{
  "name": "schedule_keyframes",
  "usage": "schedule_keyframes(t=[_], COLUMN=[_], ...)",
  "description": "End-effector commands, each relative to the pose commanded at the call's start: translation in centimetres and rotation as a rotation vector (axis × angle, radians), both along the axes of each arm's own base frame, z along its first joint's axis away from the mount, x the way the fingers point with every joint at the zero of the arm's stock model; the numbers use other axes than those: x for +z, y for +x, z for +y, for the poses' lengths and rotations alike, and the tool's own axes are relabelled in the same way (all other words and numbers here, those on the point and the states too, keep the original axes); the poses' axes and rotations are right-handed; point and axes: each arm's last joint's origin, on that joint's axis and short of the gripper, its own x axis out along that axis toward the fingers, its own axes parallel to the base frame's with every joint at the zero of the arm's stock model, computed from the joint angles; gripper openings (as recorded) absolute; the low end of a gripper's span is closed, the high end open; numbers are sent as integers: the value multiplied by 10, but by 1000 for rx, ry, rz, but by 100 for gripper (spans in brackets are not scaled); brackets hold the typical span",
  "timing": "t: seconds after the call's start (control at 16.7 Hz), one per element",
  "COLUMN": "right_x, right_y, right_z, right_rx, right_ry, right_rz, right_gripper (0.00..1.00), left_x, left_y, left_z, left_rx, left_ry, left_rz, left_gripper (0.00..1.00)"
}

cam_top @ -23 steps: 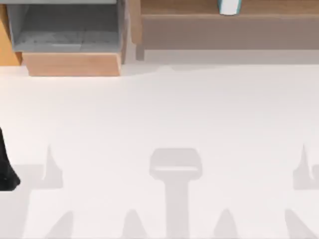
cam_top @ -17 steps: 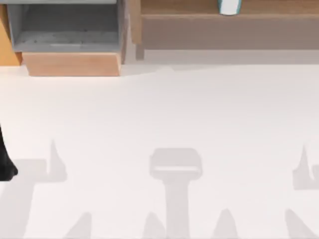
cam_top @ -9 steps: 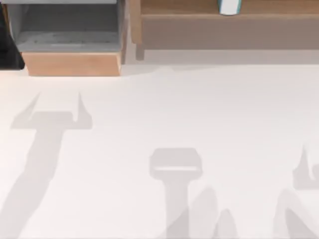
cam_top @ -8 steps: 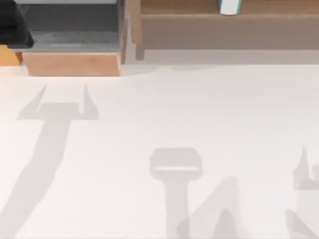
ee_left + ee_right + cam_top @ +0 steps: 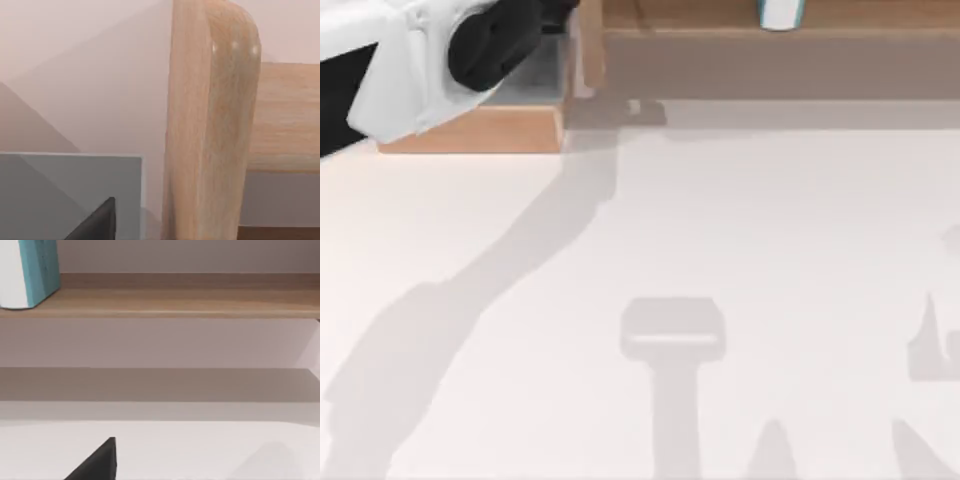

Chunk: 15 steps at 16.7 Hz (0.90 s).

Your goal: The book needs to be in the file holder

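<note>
The teal book (image 5: 781, 13) with white pages stands upright on the long brown shelf (image 5: 770, 50) at the back right; the right wrist view also has the book (image 5: 31, 271). The file holder (image 5: 480, 130) sits at the back left, its wooden lip and a strip of grey wall showing. My left arm (image 5: 410, 70) reaches over it toward the shelf's left end. A dark part of my left gripper (image 5: 97, 225) sits close to the shelf's wooden end post (image 5: 210, 120), beside the holder's grey wall (image 5: 70, 195). My right gripper (image 5: 97, 462) faces the shelf from farther back, low over the table.
The shelf board (image 5: 175, 302) runs across the back with a shaded gap under it. White tabletop (image 5: 650, 220) spreads in front of both the holder and the shelf, crossed by arm shadows.
My left arm swung from the table's left edge up and rightward over the file holder, and its shadow now reaches the shelf's left end. The book has not moved.
</note>
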Motion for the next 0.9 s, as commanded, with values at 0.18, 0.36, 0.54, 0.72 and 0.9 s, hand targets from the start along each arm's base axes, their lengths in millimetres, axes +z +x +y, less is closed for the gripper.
schedule_keyframes(t=[0.18, 0.36, 0.54, 0.72, 0.9], right_x=[0, 0, 0, 0, 0], right_y=[0, 0, 0, 0, 0], right_z=[0, 0, 0, 0, 0], right_rx=[0, 0, 0, 0, 0], right_ry=[0, 0, 0, 0, 0], right_rz=[0, 0, 0, 0, 0], right_gripper=[100, 100, 100, 100, 100], left_x=[-40, -91, -133, -152, -154], left_y=[39, 59, 67, 69, 69], left_z=[-77, -138, -176, -193, -194], left_rx=[5, 16, 28, 37, 38], left_ry=[12, 26, 33, 32, 31], left_rz=[18, 33, 38, 36, 36], left_gripper=[100, 100, 100, 100, 100])
